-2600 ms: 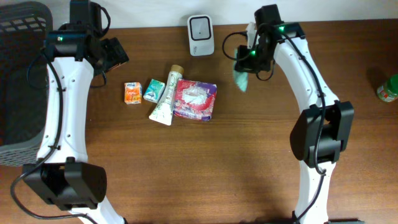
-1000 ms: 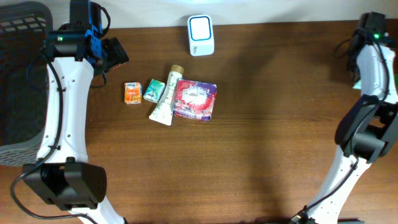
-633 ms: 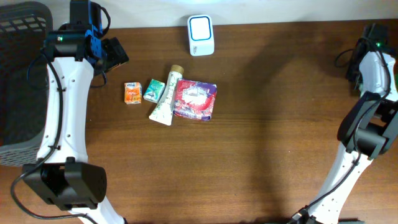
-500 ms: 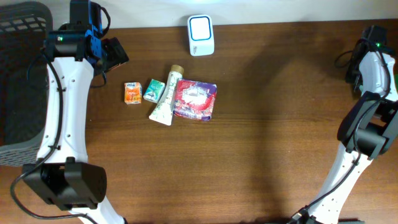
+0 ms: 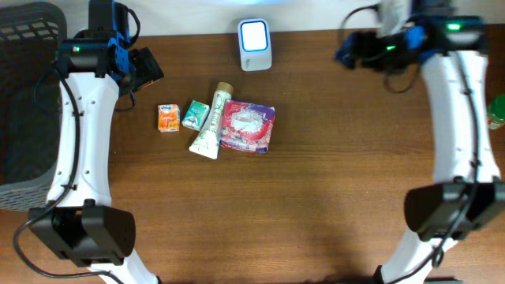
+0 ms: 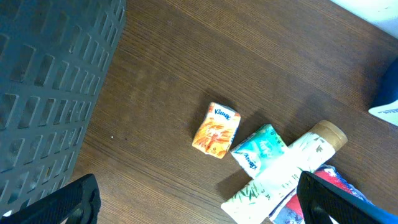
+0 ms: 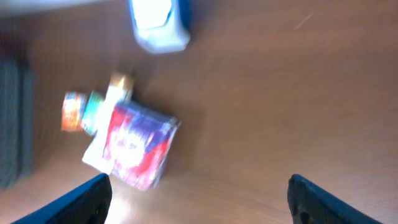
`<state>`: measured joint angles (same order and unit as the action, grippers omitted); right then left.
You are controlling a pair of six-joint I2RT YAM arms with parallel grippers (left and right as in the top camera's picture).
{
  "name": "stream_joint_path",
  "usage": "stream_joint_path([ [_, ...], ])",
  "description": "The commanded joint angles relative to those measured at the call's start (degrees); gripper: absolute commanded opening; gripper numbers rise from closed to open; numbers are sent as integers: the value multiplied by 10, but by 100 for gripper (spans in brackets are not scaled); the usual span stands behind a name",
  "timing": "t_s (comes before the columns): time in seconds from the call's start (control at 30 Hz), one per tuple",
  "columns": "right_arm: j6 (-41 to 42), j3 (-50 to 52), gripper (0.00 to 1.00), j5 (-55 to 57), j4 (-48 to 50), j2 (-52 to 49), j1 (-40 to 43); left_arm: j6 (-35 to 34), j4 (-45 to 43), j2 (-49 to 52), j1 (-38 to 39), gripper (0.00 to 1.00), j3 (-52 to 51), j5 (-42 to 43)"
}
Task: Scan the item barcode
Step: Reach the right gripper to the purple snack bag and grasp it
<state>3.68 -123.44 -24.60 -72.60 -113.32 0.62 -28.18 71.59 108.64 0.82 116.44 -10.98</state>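
The white barcode scanner point(image 5: 255, 43) stands at the table's back edge, and the right wrist view shows the scanner point(image 7: 158, 22) blurred. Left of centre lie an orange tissue pack point(image 5: 167, 117), a teal pack point(image 5: 194, 114), a white tube point(image 5: 209, 122) and a red-purple packet point(image 5: 248, 126). My right gripper point(image 5: 345, 54) hovers right of the scanner, open and empty; its wrist view looks down on bare wood and the packet point(image 7: 137, 152). My left gripper point(image 5: 148, 68) hangs open above and left of the items, facing the orange pack point(image 6: 216, 130) and the tube point(image 6: 286, 168).
A dark mesh basket point(image 5: 24, 102) fills the table's left end, seen close in the left wrist view as the basket point(image 6: 50, 81). A green bottle point(image 5: 495, 111) stands at the right edge.
My right arm has swung from the far right edge back leftward to beside the scanner, and its jaws have opened. The left arm and the items on the table have not moved.
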Motion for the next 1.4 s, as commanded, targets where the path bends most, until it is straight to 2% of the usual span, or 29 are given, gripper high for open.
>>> stream_joint_path([
  [0.0, 2, 36, 99, -28, -27, -43, -75, -5, 1, 0, 0, 99, 0, -4],
  [0.1, 46, 95, 99, -43, -17, -80, -123, -5, 1, 0, 0, 99, 0, -4],
  [0.2, 48, 154, 99, -179, 33, -111, -125, -5, 1, 0, 0, 99, 0, -4],
  [0.27, 48, 220, 97, -241, 94, -119, -127, -5, 1, 0, 0, 99, 0, -4],
  [0.33, 60, 288, 91, -247, 163, -119, -131, -5, 1, 0, 0, 99, 0, -4],
  [0.43, 142, 367, 83, -247, 291, -119, -130, -5, 1, 0, 0, 99, 0, -4],
  [0.5, 203, 413, 82, -247, 392, -119, -130, -5, 1, 0, 0, 99, 0, -4],
  [0.57, 213, 431, 82, -252, 444, -119, -132, -5, 1, 0, 0, 99, 0, -4],
  [0.63, 213, 433, 66, -251, 468, -119, -141, -5, 1, 0, 0, 99, 0, -4],
  [0.7, 213, 433, 28, -247, 484, -119, -150, -5, 1, 0, 0, 99, 0, -4],
  [0.73, 213, 433, 4, -246, 485, -119, -151, -5, 1, 0, 0, 99, 0, -4],
  [0.83, 212, 411, 4, -241, 460, -100, -143, -5, 1, 0, 0, 99, 0, -4],
  [0.9, 189, 365, 4, -179, 389, -69, -137, -5, 1, 0, 0, 99, 0, -4],
  [0.93, 172, 337, 4, -120, 339, -53, -137, -5, 1, 0, 0, 99, 0, -4],
  [1.07, 154, 112, 4, 272, 32, -16, -159, -5, 1, 0, 0, 99, 0, -4],
  [1.1, 155, 84, 4, 339, -5, -16, -170, -5, 1, 0, 0, 99, 0, -4],
  [1.2, 183, 84, 4, 490, -70, -21, -203, -5, 1, 0, 0, 99, 0, -4],
  [1.37, 198, 153, 4, 501, -73, -78, -235, -5, 1, 0, 0, 99, 0, -4],
])
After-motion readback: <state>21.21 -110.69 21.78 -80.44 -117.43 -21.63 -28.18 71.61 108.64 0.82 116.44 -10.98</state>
